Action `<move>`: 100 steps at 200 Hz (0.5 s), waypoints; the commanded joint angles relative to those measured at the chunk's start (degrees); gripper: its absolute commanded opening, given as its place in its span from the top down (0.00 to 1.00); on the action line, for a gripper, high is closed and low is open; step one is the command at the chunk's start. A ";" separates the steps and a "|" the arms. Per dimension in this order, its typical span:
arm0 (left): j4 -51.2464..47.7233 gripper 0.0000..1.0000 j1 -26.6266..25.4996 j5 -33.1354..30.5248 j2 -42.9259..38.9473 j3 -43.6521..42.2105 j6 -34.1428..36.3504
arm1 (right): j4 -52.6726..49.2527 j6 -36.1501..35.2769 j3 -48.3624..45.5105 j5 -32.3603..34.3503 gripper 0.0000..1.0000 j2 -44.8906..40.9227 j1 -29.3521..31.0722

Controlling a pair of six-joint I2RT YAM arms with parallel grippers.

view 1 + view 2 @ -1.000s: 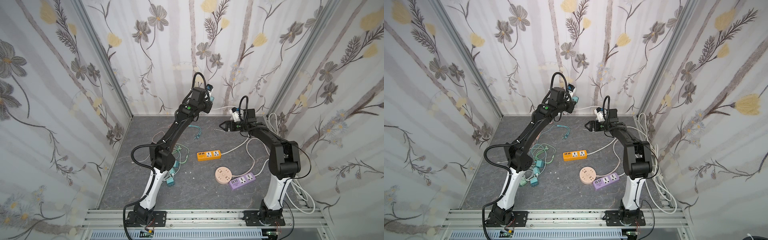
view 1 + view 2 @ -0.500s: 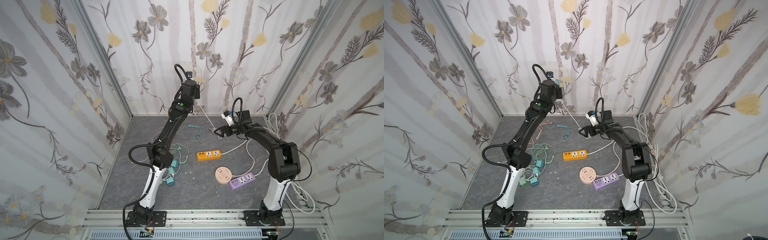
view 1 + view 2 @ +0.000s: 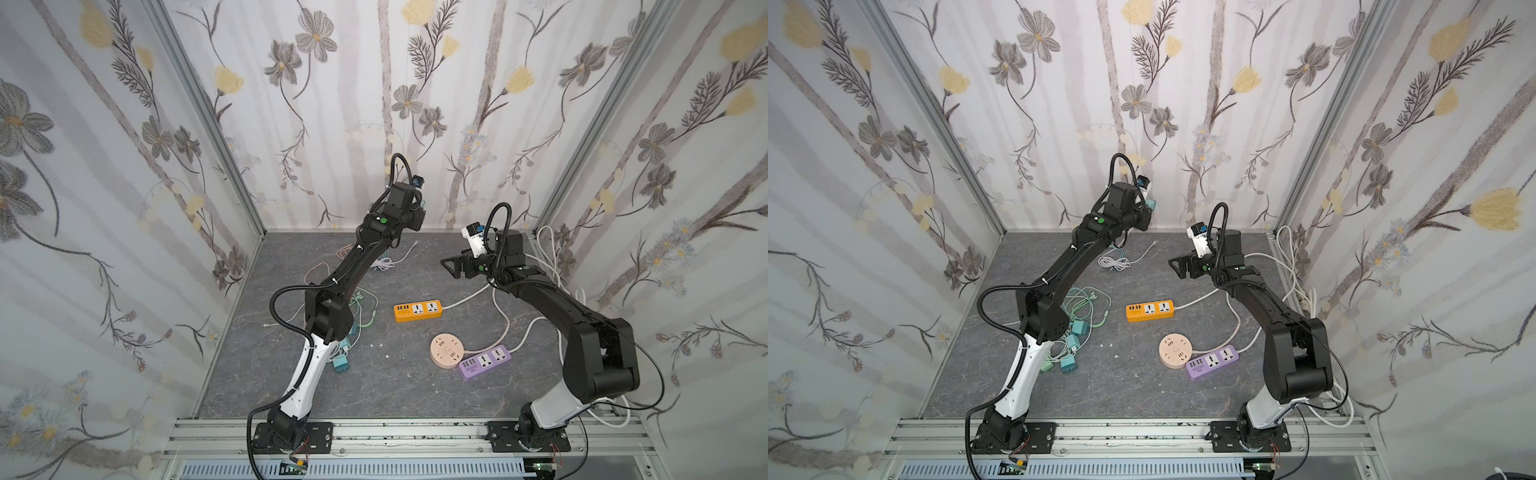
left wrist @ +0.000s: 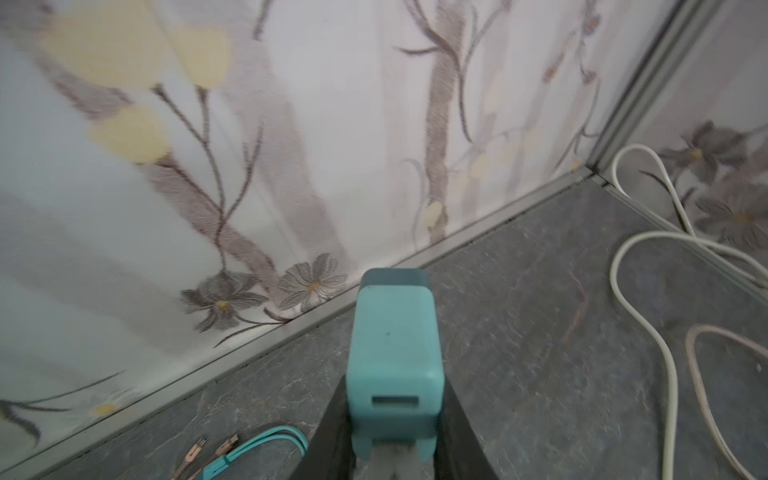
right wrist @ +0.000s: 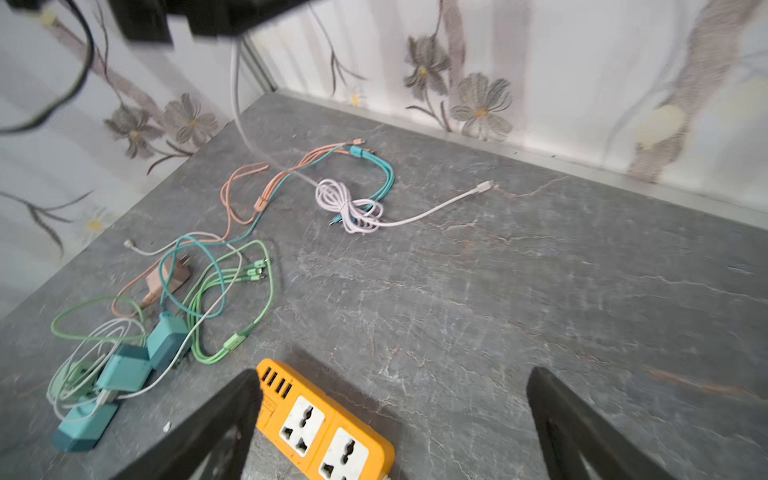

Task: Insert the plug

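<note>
The left claw (image 4: pixel 395 415) is clenching a teal plug (image 4: pixel 392 340) high by the back wall. It is well apart from the orange power strip (image 3: pixel 417 311), which is lying on the table (image 3: pixel 374 386) below, nearer the robot's base. The plug's long axis is running straight out of the claw. Its prongs are probably sitting at the darker far end, hidden here. The right claw (image 5: pixel 395 374) is hanging released, nearer the strip, whose sockets are facing up.

Nothing legible, orange strip (image 5: pixel 326 430) label apparently blurred
</note>
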 commanded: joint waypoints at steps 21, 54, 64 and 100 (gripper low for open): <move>-5.84 1.00 -0.67 11.58 -4.02 -7.52 14.53 | 7.43 9.13 -10.03 9.31 0.01 -10.69 -1.14; -15.23 1.00 -1.09 18.49 -4.31 -6.92 21.10 | 3.04 11.68 -13.63 14.36 0.01 -15.92 -1.70; -17.99 1.00 -1.23 20.09 -4.39 -6.90 22.82 | 3.13 12.52 -15.09 16.54 0.01 -17.84 -1.80; -25.71 1.00 -3.44 23.00 -3.89 -8.31 31.13 | 3.41 14.82 -19.04 21.72 0.01 -24.11 -2.48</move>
